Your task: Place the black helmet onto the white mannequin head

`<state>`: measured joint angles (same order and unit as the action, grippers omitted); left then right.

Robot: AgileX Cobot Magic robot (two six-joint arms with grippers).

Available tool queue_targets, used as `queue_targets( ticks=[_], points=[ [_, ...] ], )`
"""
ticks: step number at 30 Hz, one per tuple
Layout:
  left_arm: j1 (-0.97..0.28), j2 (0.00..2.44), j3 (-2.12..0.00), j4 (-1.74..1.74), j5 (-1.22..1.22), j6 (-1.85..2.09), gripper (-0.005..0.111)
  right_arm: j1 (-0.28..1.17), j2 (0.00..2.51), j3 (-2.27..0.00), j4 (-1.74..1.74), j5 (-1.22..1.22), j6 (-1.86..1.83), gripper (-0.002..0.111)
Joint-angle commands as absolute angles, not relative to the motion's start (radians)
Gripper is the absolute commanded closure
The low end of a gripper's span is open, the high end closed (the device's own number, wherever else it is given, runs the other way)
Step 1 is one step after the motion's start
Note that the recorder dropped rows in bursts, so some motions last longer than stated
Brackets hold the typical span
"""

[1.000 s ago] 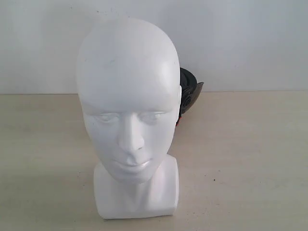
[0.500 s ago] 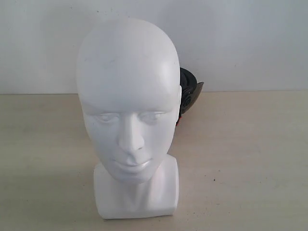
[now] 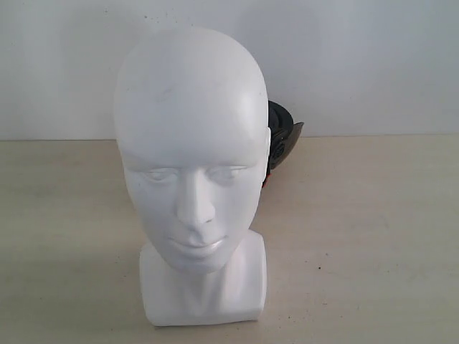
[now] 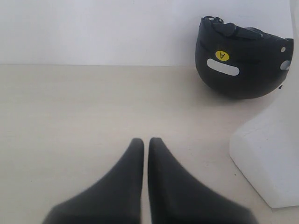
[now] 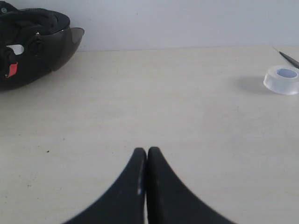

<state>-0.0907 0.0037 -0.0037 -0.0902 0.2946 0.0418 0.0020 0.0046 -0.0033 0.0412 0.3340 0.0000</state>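
Note:
The white mannequin head [image 3: 190,165] stands upright on the table, facing the exterior camera. Behind it, mostly hidden, the black helmet [image 3: 282,140] rests on the table by the back wall. The left wrist view shows the helmet's [image 4: 238,63] rounded shell with a yellow sticker, next to the head's neck base [image 4: 268,154]. In the right wrist view the helmet [image 5: 32,46] shows its tinted visor. My left gripper [image 4: 145,142] is shut and empty, well short of the helmet. My right gripper [image 5: 146,151] is shut and empty, far from the helmet. Neither gripper appears in the exterior view.
A roll of clear tape [image 5: 281,79] lies on the pale table [image 5: 187,93], with a thin dark rod [image 5: 289,58] beside it. A white wall [image 3: 358,64] backs the table.

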Motion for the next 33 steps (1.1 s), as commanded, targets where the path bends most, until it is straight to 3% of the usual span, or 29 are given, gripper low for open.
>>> queue_targets(
  ticks=[1, 11, 17, 23, 33],
  points=[
    [-0.090, 0.000, 0.000, -0.089, 0.295, 0.047, 0.102, 0.000, 0.000, 0.000, 0.036, 0.236, 0.000, 0.108],
    [-0.090, 0.000, 0.000, -0.089, 0.295, 0.047, 0.102, 0.000, 0.000, 0.000, 0.040, -0.191, 0.000, 0.108],
    [-0.090, 0.000, 0.000, -0.089, 0.295, 0.047, 0.102, 0.000, 0.011, -0.091, 0.044, -0.122, 0.000, 0.108],
    [-0.090, 0.000, 0.000, -0.089, 0.295, 0.047, 0.102, 0.000, 0.240, -0.281, 0.044, -0.014, -0.016, 0.108],
    [-0.090, 0.000, 0.000, -0.089, 0.295, 0.047, 0.102, 0.000, 0.442, -0.377, 0.044, -0.154, -0.006, 0.108]
  ],
)
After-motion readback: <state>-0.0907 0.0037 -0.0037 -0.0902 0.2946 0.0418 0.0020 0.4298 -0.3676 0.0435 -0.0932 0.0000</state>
